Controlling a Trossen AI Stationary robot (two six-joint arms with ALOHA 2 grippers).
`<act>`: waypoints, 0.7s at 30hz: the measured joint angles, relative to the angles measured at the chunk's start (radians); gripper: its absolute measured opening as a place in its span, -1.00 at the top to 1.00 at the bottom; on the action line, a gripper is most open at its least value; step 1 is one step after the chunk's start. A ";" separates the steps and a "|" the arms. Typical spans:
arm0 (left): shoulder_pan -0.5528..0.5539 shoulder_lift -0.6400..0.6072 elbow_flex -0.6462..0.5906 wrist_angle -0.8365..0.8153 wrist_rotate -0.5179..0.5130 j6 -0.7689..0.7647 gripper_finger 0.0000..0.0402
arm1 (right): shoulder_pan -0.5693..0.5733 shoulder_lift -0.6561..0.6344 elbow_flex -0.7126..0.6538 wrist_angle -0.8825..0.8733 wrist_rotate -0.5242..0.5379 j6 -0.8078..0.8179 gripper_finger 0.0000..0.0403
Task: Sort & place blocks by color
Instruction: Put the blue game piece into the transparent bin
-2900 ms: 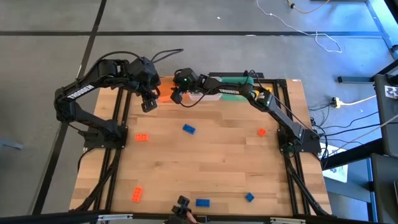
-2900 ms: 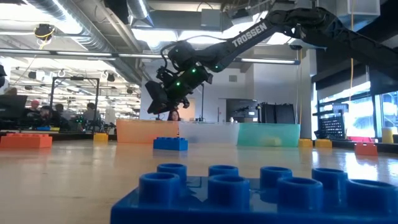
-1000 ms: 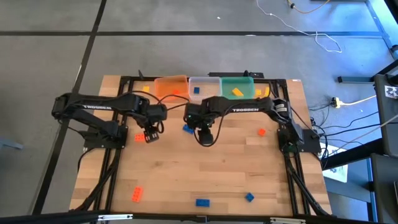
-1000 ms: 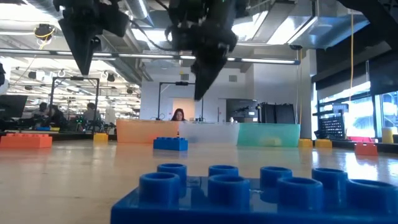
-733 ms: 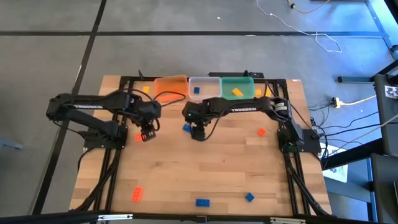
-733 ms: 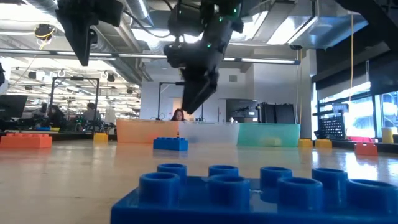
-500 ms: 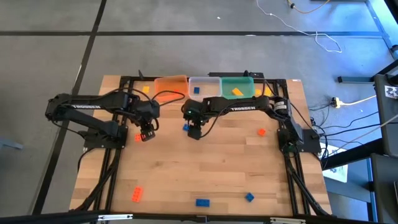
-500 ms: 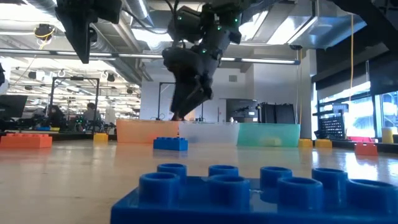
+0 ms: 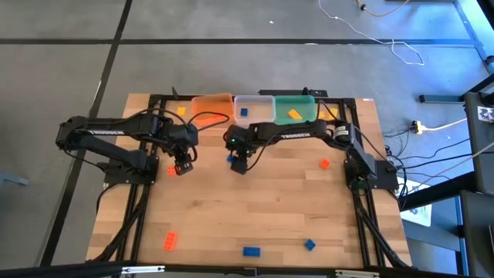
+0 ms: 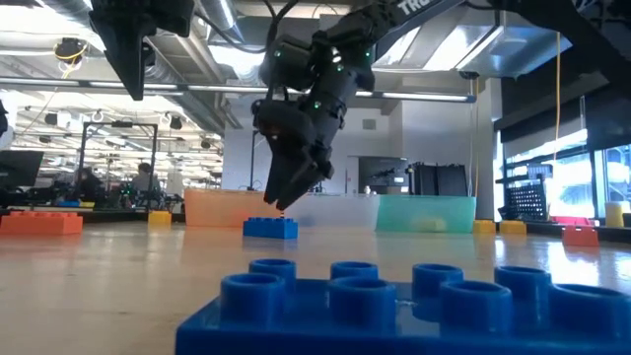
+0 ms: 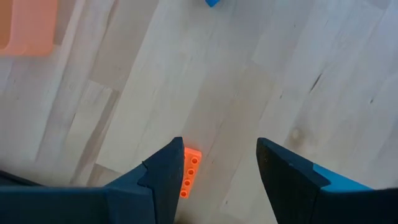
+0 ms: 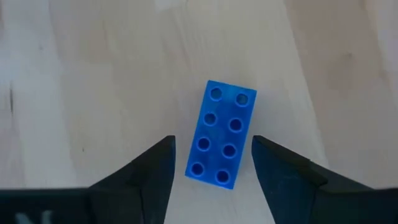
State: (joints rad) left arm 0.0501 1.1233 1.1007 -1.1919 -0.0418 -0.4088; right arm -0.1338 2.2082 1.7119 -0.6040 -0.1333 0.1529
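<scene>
At table's left, left gripper point(image 9: 182, 165) hangs open over orange block point(image 11: 189, 172), block half under one finger point(image 11: 166, 177), not gripped. Mid-table, right gripper point(image 9: 238, 164) open, low over blue block point(image 12: 220, 133), fingers point(image 12: 151, 174) straddling it, no contact yet. Step, prob.: pick-up of blue. Next: drop lower, close on long sides, carry to clear tub point(image 9: 251, 106) w/ blue inside.
</scene>
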 joint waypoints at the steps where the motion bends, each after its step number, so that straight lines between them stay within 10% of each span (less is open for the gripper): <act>1: 0.000 0.000 0.000 0.000 0.000 0.000 0.04 | 0.000 0.006 0.000 -0.001 0.000 0.000 -0.05; 21: 0.000 0.000 0.000 0.000 0.001 0.019 0.04 | 0.000 0.095 0.005 0.002 0.031 -0.104 0.12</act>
State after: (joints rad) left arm 0.0498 1.1233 1.1007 -1.1923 -0.0406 -0.3893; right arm -0.1341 2.3037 1.7170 -0.6024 -0.1020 0.0488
